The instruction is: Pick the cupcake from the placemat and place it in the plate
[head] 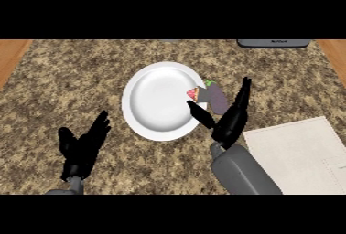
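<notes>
cupcake [211, 94] by right hand [228, 119], at plate [159, 100] rim

The counter [81, 77] looks like speckled stone, granite-like in brown and cream, with smooth, warm wood [12, 55] showing at its left and right edges. The plate [159, 103] is plain white with a smooth, faintly glossy, ceramic-like face, while the placemat [297, 151] is pale and matt, with a fine weave that suggests cloth or paper, though the view is too coarse to tell which. The left hand [81, 146] and right hand [229, 121] are black with a slight plastic sheen, the forearm [243, 171] behind the right one is smooth matt grey, and the cupcake [211, 95] shows a dull purplish-grey wrapper.
</notes>
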Controlling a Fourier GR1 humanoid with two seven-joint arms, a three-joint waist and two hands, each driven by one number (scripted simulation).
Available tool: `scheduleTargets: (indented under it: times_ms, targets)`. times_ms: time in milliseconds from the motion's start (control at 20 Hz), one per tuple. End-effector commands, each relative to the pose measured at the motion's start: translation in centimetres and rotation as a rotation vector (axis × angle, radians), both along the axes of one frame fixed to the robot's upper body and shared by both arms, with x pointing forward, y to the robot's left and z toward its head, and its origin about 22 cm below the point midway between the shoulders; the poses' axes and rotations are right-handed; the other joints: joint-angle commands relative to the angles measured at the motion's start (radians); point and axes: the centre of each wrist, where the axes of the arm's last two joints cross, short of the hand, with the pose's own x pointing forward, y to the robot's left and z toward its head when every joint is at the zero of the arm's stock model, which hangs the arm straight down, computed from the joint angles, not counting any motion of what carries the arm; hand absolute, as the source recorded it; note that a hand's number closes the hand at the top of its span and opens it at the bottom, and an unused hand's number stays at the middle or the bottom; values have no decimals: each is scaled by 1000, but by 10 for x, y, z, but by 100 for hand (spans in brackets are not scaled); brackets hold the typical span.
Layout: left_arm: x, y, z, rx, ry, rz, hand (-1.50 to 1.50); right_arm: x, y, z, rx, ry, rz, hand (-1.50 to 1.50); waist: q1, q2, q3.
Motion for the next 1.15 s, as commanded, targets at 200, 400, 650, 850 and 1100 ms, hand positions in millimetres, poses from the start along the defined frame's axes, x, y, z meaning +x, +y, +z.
scheduleTargets:
  times_ms: [200,400,650,850,1100]
  targets:
    - [5,-4,-13,11,19,16,0,-88,0,-18,96,-26,144,-150,-4,5,-4]
    - [-9,6,8,16,28,21,0,-138,-8,-12,63,21,203,-150,-13,-2,-5]
    - [-5,2,-10,-6,37,3,0,-180,-2,-20,31,75,225,-150,-15,0,-6]
    - [-8,12,-10,7,24,20,0,-183,9,-16,18,102,198,-150,-11,1,-6]
    - [-1,-5,14,7,16,-6,0,-198,21,-37,0,113,211,-150,-6,1,-5]
